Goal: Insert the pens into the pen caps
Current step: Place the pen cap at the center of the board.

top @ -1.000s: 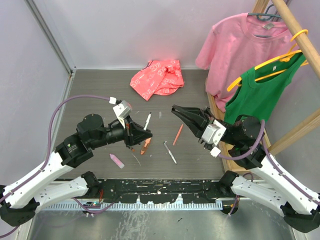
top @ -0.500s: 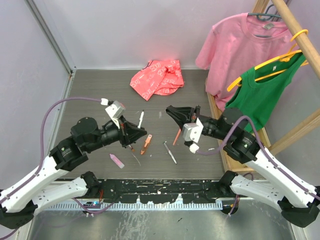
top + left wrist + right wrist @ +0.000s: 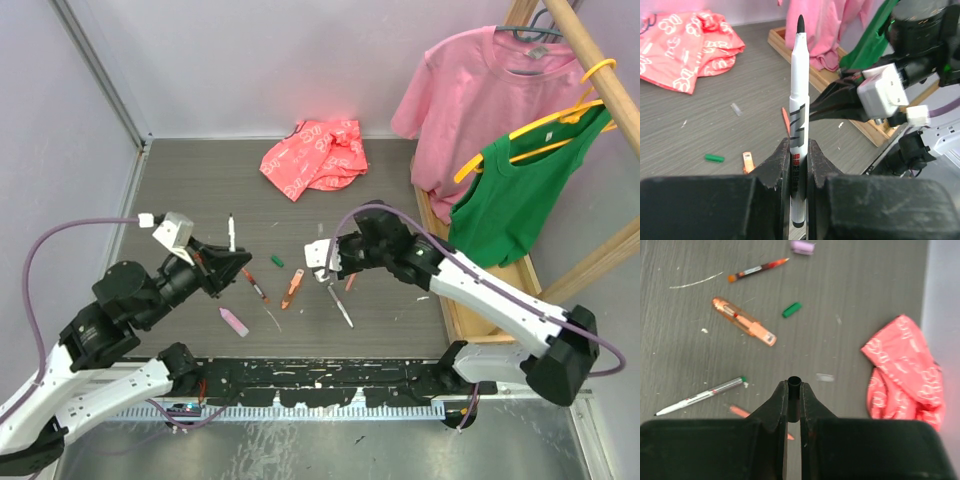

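Observation:
My left gripper point(image 3: 228, 262) point(image 3: 799, 150) is shut on a white marker point(image 3: 231, 232) point(image 3: 799, 120), which stands upright with its bare black tip up. My right gripper point(image 3: 330, 262) point(image 3: 794, 391) is shut on a black pen cap point(image 3: 794, 392), open end outward, over the middle of the table. In the left wrist view the right gripper's fingers point(image 3: 832, 105) point toward the marker from the right, a little apart from it. A green cap point(image 3: 276, 260) point(image 3: 791, 309), a dark red pen point(image 3: 254, 285) point(image 3: 758, 270) and an orange highlighter point(image 3: 293, 288) point(image 3: 743, 321) lie between the grippers.
A second white marker point(image 3: 341, 305) point(image 3: 700, 396) and a salmon pen point(image 3: 350, 283) lie under the right arm. A short lilac-pink piece point(image 3: 234, 321) sits near the front. A red patterned cloth point(image 3: 315, 155) lies at the back. A wooden rack point(image 3: 470, 320) with shirts stands on the right.
The left gripper drew back to the left with the marker, now upright. The right arm swung left and lower over the table's middle, still holding the black cap.

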Robot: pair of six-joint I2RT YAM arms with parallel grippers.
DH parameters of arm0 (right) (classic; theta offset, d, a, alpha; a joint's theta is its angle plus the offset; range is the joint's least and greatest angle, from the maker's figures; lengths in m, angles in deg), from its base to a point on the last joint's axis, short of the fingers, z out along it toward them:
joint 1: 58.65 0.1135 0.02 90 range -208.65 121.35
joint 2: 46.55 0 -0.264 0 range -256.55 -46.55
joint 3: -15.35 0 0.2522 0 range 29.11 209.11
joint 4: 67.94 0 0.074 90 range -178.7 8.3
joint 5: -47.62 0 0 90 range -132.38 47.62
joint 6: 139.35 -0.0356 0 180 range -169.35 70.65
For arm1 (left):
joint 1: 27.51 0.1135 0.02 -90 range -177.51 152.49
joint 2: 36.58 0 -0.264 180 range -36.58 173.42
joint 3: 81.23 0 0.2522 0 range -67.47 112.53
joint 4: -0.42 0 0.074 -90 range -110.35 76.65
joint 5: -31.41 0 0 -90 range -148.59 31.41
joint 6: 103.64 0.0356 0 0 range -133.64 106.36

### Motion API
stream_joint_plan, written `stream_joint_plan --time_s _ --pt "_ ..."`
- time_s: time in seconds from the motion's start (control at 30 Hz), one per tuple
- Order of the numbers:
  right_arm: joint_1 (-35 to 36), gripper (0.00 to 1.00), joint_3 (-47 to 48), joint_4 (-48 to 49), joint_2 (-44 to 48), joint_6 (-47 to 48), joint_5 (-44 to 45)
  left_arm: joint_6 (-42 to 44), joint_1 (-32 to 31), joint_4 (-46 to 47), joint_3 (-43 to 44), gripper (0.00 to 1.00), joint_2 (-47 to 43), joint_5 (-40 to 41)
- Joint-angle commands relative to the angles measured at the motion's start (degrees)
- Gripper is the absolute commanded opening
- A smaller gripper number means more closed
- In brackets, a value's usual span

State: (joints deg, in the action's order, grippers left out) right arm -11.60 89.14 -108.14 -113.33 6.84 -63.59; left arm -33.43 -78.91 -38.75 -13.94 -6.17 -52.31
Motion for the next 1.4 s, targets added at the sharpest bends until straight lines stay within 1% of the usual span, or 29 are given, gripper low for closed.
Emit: stream_joint_plan --time_s 0.0,0.1,0.2,0.3,0.6,0.7,0.97,1.27,1.37 --pt "0.2 0.02 2.7 -1.3 -5.4 0.6 -1.9 1.8 0.1 -2.3 1.9 0.00 -4.5 6.6" --pt "0.3 0.03 3.3 -1.7 -10.6 2.4 -1.8 2.8 0.1 -4.9 3.5 0.00 -5.6 7.2" --pt "0.3 0.03 4.9 -2.2 -15.5 3.0 0.3 3.2 0.2 -6.8 4.4 0.00 -6.0 7.4" --pt "0.3 0.05 7.8 -4.7 -21.6 3.1 3.2 3.2 0.1 -7.5 4.8 0.00 -6.2 7.4" --pt "0.3 0.07 16.1 -9.2 -36.0 3.5 12.2 3.0 0.2 -8.4 6.0 0.00 -5.9 5.7" --pt "-0.1 0.08 20.1 -12.3 -41.2 2.0 13.0 2.8 0.1 -9.1 6.2 0.00 -6.3 5.8" --pt "-0.1 0.11 23.7 -15.1 -47.6 1.1 15.2 2.5 0.1 -10.7 6.7 0.00 -7.5 6.8" --pt "-0.7 0.29 24.7 -14.7 -48.0 -0.3 14.3 2.6 0.1 -11.1 6.4 0.00 -7.5 7.0" --pt "-0.8 0.37 24.6 -14.7 -47.6 -0.8 13.3 2.7 0.1 -11.2 6.3 0.00 -7.7 7.2"
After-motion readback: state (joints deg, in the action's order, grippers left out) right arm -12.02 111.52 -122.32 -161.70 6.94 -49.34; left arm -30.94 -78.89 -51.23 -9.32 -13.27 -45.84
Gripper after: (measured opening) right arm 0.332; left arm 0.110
